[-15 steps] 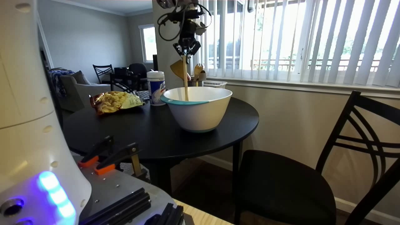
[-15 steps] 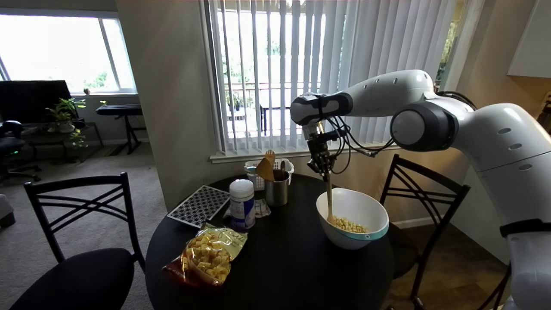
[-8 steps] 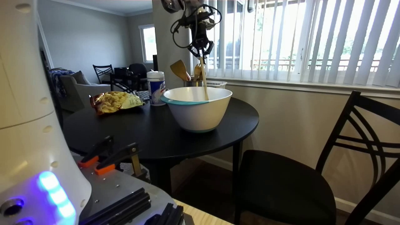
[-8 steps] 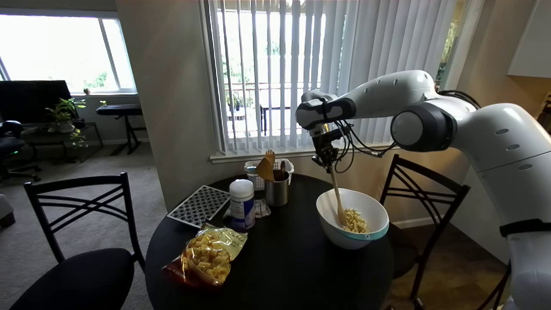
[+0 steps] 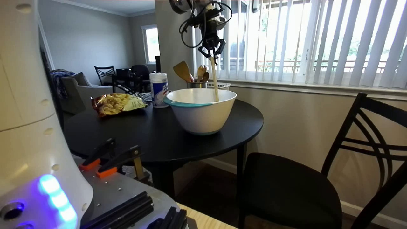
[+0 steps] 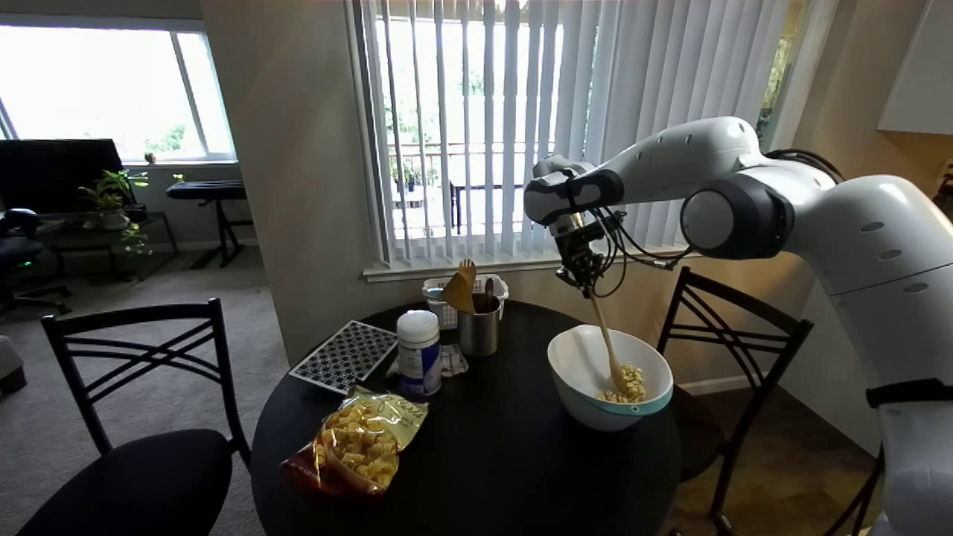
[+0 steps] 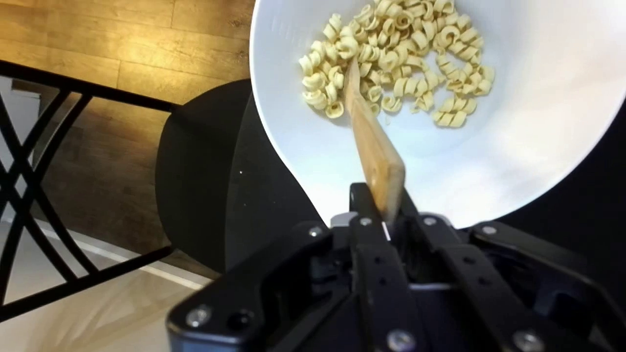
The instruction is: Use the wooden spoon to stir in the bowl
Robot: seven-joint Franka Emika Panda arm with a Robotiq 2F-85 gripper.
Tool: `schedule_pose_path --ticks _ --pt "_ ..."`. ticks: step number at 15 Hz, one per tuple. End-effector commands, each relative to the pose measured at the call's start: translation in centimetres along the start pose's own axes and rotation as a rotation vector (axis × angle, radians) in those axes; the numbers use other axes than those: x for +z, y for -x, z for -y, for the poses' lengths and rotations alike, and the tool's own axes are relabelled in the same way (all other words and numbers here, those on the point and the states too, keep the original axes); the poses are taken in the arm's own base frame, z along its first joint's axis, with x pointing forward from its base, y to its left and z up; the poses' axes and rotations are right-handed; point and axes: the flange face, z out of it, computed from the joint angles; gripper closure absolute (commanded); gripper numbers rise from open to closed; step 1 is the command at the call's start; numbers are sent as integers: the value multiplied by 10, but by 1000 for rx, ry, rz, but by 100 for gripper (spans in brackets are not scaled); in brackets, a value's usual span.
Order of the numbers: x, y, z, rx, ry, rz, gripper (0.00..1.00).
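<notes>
The wooden spoon [image 5: 214,76] is held by its upper end in my gripper [image 5: 212,56] above the bowl [image 5: 205,118]. In an exterior view the gripper [image 6: 587,286] is up over the bowl [image 6: 584,406], and the spoon [image 6: 609,341] slants down into it. The spoon's head is down among the pale curly pasta [image 6: 633,381]. In the wrist view the gripper [image 7: 385,198] is closed around the spoon handle [image 7: 372,142], and the spoon tip is partly buried in the pasta [image 7: 406,39]. The bowl's inside [image 7: 533,102] is bare on the other side.
A metal holder [image 6: 479,333] with wooden utensils, a white basket [image 6: 447,316], a wipes canister [image 6: 418,356] and a pasta bag [image 6: 365,447] stand on the round black table [image 6: 491,461]. A black chair [image 5: 286,187] is beside the table.
My gripper and the spoon have moved to the right in both exterior views, from the bowl's left side across it. The pasta has shifted the same way. The bowl stays in place.
</notes>
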Motion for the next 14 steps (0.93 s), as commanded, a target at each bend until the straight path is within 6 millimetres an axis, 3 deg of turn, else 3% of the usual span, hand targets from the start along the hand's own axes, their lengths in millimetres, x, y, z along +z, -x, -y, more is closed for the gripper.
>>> schedule_pose_path --ticks 1,9,14 --pt "6 26 -3 -13 -3 90 97" --pt "21 53 31 -115 -114 167 97" --pt "18 59 55 -163 -172 164 97"
